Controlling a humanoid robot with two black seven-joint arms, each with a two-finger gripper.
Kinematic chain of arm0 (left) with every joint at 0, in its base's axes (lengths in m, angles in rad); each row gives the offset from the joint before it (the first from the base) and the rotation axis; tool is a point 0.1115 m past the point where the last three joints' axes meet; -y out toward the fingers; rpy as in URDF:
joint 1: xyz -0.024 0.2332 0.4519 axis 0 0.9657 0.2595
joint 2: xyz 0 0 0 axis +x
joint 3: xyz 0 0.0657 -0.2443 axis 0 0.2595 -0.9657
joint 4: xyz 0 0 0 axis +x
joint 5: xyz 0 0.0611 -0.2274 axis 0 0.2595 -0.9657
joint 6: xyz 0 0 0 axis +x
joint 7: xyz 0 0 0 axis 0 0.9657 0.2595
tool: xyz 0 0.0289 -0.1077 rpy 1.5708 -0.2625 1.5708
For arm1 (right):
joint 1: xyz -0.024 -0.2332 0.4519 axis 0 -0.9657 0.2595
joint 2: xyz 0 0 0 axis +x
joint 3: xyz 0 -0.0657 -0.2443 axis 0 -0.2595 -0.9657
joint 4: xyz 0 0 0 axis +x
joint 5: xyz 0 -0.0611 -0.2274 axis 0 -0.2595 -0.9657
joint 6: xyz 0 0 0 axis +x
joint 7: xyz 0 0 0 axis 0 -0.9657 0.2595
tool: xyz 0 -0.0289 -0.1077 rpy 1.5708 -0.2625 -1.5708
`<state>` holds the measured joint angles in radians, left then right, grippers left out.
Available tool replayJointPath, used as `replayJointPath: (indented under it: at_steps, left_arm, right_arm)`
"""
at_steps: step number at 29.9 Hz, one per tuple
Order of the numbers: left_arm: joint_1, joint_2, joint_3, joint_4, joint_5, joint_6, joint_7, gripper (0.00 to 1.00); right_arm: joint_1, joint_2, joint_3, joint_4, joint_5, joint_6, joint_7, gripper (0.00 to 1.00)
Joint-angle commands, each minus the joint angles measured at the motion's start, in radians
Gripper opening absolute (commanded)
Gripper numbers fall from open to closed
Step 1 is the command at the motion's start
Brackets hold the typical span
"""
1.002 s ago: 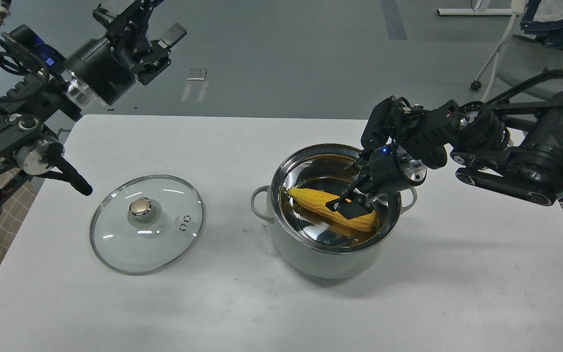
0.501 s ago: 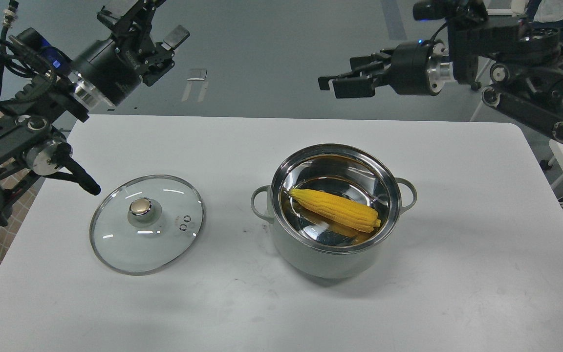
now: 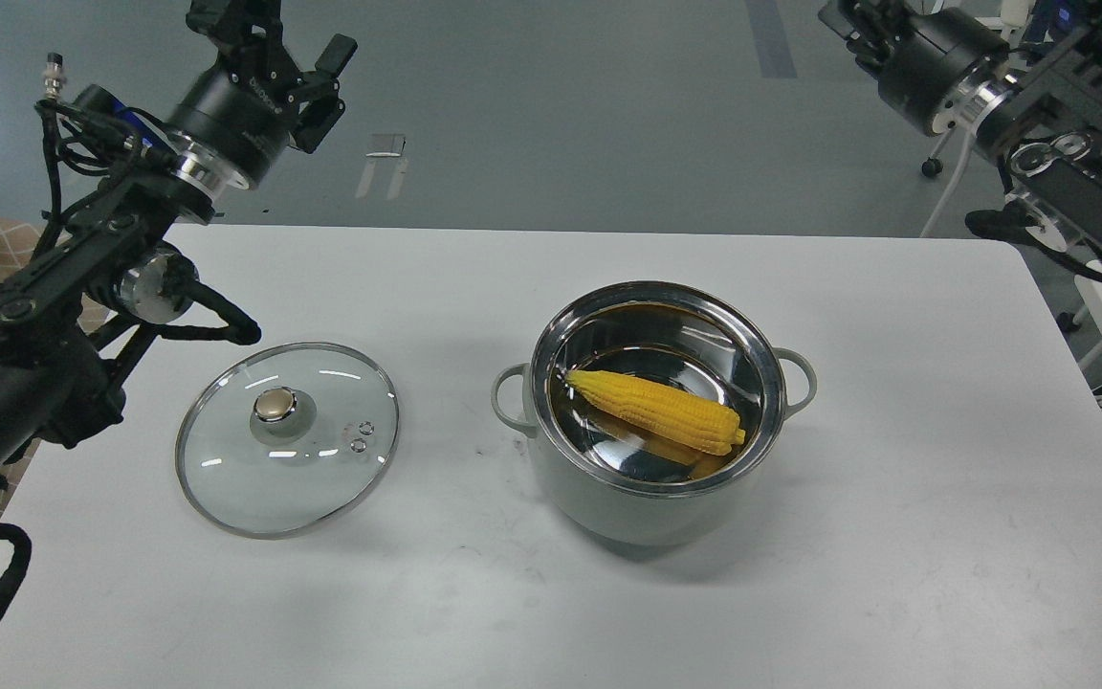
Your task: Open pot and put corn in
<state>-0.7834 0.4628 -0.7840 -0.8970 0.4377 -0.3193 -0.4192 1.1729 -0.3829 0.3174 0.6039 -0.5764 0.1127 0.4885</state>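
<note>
The corn (image 3: 655,411) lies inside the pot (image 3: 654,411), resting on the shiny steel bottom with its pointed tip toward the left and its blunt end toward the right wall, slightly nearer the front; a yellow reflection shows in the steel beneath it. The pot stands upright and uncovered on the white worktop (image 3: 895,536), right of centre and roughly midway between the far and near edges, with one loop handle on each side. The glass lid (image 3: 288,437) lies flat on the worktop, knob up, well apart from the pot toward the left edge. The left gripper (image 3: 274,38) is raised above the far-left corner, beyond the far edge; its fingers stand apart and hold nothing. The right gripper (image 3: 857,19) is raised beyond the far-right corner and is partly cut off by the top of the view, so it appears empty, but whether its fingers are apart or together cannot be told. Neither gripper touches the pot, the corn or the lid.
</note>
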Motion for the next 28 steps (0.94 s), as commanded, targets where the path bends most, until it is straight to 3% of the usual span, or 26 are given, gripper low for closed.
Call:
replayJointPath:
  at_steps: [1,3,11,28]
  left_arm:
    - [0.0,-0.055,-0.003,0.075,-0.083,-0.113,0.063,0.98]
    - [0.0,-0.09,-0.003,0.139,-0.115,-0.169,0.069,0.98]
    - [0.035,-0.174,-0.066,0.225,-0.117,-0.169,0.069,0.98]
    - [0.076,-0.177,-0.144,0.156,-0.119,-0.169,0.072,0.98]
  right_arm:
    - [-0.073,0.003,0.052,-0.004,0.171,0.01,0.0,1.0]
    - [-0.122,0.004,0.1,-0.001,0.255,0.063,0.0,1.0]
    - [-0.248,0.068,0.296,-0.009,0.323,0.226,0.0,1.0]
    - [-0.305,0.082,0.399,0.02,0.342,0.236,0.0,1.0]
